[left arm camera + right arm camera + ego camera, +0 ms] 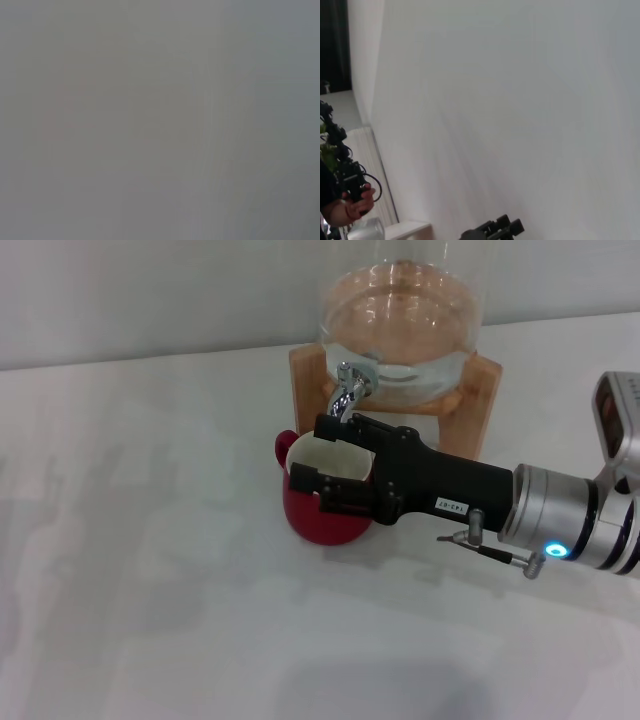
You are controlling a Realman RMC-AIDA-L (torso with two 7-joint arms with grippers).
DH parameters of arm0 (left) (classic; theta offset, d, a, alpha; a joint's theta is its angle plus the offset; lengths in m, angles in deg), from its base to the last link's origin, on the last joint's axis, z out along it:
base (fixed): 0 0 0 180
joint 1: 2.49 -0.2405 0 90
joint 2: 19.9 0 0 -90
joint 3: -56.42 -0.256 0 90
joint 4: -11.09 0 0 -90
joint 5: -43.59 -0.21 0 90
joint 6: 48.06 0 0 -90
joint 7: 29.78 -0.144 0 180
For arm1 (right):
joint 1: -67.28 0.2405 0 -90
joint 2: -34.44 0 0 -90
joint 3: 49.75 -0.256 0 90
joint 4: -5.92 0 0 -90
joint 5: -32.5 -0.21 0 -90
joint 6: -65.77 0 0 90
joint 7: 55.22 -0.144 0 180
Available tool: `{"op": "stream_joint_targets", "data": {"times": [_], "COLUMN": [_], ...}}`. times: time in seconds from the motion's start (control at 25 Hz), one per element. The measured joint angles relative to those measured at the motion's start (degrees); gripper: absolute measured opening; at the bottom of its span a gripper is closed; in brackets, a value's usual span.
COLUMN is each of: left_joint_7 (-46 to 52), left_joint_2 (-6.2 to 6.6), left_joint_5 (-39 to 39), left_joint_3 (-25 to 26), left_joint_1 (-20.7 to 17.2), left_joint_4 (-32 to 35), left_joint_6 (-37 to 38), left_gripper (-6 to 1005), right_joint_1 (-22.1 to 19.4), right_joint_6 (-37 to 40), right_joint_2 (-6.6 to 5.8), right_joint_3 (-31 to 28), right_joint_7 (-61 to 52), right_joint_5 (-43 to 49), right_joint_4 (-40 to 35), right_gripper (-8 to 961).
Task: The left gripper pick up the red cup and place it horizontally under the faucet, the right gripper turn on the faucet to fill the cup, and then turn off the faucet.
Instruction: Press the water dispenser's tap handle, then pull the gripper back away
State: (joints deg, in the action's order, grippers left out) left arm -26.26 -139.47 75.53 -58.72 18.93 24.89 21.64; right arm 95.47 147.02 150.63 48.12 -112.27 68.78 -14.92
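1. Right end effector: reaching in from the right of the head view, long black body with a small white label, silver wrist with a blue light lit.
2. Fingers spread apart, one up at the faucet's spout, the other lower, across the mouth of the cup; nothing clamped between them as far as can be seen (contact with the faucet itself impossible to judge).
3. Faucet: chrome, spout turned down, fixed to the front of a clear glass dispenser on a wooden stand.
4. Red cup: upright on the white tabletop, directly below the spout, cream inside showing, small loop handle toward the left rear; partly hidden by the black end effector.
5. Left end effector: not in the head view; left wrist view only a blank grey blur.
6. Right wrist view: mostly a pale wall, with dark equipment and someone's hand at the edge.
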Motion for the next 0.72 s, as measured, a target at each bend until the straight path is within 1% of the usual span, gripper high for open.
{"op": "stream_joint_targets", "data": {"times": [0.72], "left_joint_7": [0.0], "left_joint_2": [-0.05], "left_joint_5": [-0.04], "left_joint_3": [-0.07], "left_joint_1": [0.1], "left_joint_4": [0.0], "left_joint_6": [-0.06], "left_gripper": [611], "right_joint_1": [-0.39], "right_joint_6": [-1.42], "right_joint_2": [0.0], "right_joint_3": [-0.68], "right_joint_7": [0.38], "right_joint_5": [-1.4], "right_joint_4": [-0.08], "right_gripper": [873]}}
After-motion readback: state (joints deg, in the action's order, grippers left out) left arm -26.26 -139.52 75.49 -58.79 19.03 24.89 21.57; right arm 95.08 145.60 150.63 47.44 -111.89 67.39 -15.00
